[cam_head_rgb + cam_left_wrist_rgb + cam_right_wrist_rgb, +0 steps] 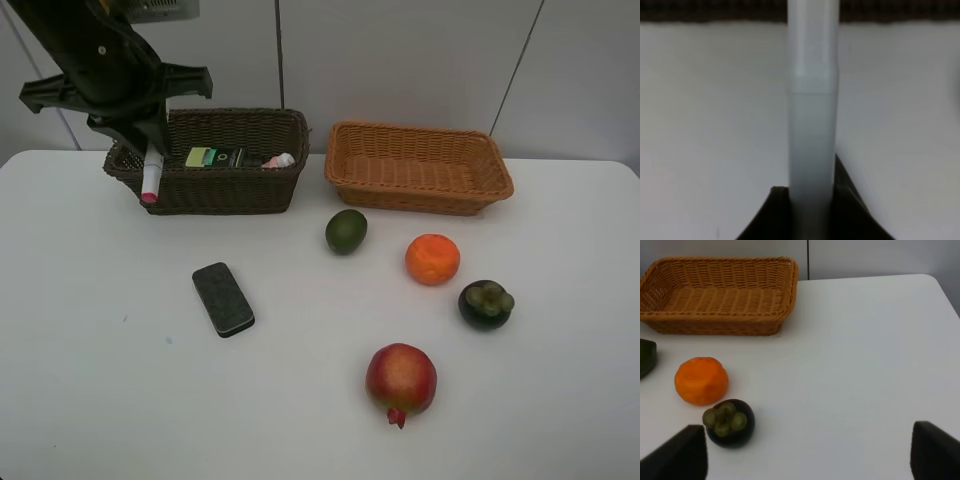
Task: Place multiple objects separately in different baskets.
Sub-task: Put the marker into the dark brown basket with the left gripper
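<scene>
My left gripper [148, 140] is shut on the white marker with a pink tip [151, 175]. It holds the marker tip down, above the table at the left end of the dark brown basket [230, 195]. The left wrist view shows the marker [812, 100] between the dark fingers [852, 210]. The dark green pump bottle [215, 157] and the pink small bottle [280, 160] lie in the dark basket. The light orange-tan basket [420, 195] holds nothing. My right gripper [810, 460] is open, well away from the mangosteen [730, 423] and the orange [701, 381].
On the table lie the black flat case [222, 298], the green avocado-like fruit [346, 231], the orange [432, 259], the mangosteen [486, 304] and the red pomegranate [401, 380]. The right arm does not show in the exterior view.
</scene>
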Tool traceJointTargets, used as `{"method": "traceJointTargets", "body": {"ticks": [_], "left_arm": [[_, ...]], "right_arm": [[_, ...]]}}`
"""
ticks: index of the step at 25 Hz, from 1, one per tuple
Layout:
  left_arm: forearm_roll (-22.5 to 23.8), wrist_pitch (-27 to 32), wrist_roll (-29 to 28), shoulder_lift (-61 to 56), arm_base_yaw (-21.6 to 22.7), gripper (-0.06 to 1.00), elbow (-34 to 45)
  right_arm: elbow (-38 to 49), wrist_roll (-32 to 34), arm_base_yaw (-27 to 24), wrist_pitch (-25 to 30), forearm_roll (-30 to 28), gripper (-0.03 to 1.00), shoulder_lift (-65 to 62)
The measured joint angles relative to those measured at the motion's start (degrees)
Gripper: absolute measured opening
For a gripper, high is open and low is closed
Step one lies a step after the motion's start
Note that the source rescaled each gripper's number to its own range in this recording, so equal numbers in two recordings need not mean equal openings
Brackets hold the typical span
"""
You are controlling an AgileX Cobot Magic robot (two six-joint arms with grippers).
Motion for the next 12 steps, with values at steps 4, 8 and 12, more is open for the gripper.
{"method": "traceJointTargets", "body": {"ticks": [4,8,12], "left_arm": [[-0.2,1.5,3.4,9.3,4.9,0.0,-13.8],[-0.2,1.5,4.1,18.6,7.1,0.0,-24.3],[0.3,1.1,4.3,25.1,7.6,0.03,-29.8]], "right_arm": [[0.0,0.0,0.0,0.0,0.0,0.71,0.0],[0.0,0.0,0.0,0.0,0.0,0.71,0.0],[0.0,0.0,0.0,0.0,0.0,0.71,0.0]]}}
